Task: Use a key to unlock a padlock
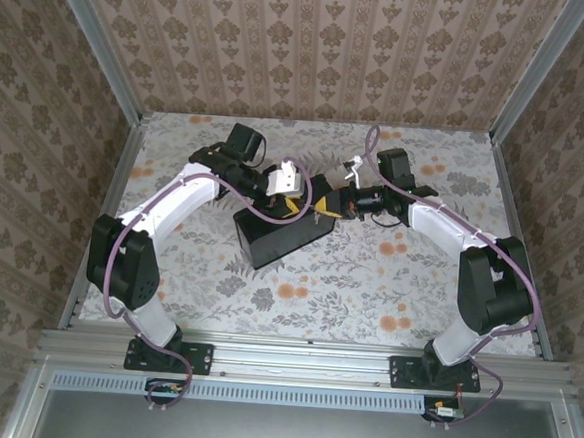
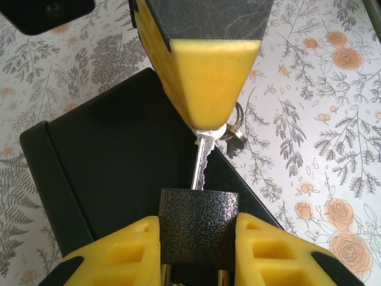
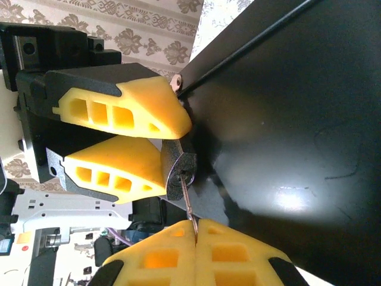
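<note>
Left gripper (image 2: 199,241) of mine is clamped on the dark padlock (image 2: 199,226), held over the black box (image 2: 107,173) near the middle of the table (image 1: 417,288). Right gripper (image 3: 195,229) pinches the key (image 2: 201,164), tip at the keyhole, seemingly only partly in. Risks: turning too early jams it; an off-axis twist bends the key; the padlock swivels between my pads.

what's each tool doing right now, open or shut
left tool: closed on the small black textured metal padlock
right tool: closed on the slim silver metal key
</note>
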You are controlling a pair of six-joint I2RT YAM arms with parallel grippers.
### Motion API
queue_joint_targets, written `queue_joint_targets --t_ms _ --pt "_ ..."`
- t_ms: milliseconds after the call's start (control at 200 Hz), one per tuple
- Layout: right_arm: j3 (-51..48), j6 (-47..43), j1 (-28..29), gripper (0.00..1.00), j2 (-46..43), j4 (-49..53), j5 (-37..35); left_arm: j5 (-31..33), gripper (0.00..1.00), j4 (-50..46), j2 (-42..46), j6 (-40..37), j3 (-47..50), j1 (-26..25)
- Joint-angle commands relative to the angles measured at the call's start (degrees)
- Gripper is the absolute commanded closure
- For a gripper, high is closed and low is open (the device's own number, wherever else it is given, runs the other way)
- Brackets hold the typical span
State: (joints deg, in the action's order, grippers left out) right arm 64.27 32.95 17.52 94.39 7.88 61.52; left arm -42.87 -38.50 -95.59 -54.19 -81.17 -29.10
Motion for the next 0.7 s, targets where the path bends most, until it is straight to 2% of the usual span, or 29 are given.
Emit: queue_joint_targets --t_ms 0,300,695 --pt "1.0 -2.7 1.0 1.0 -1.9 3.9 3.5 -2.7 0.86 1.5 1.6 1.3 1.5 0.0" --pt "-0.6 -2.4 -0.6 1.0 -3.4 6.3 4.4 -4.7 0.87 0.4 1.7 0.7 1.7 0.5" --pt "3.1 -2.9 -1.1 1.0 0.4 8.1 4.3 -3.9 0.87 0.0 1.8 0.4 1.7 0.5"
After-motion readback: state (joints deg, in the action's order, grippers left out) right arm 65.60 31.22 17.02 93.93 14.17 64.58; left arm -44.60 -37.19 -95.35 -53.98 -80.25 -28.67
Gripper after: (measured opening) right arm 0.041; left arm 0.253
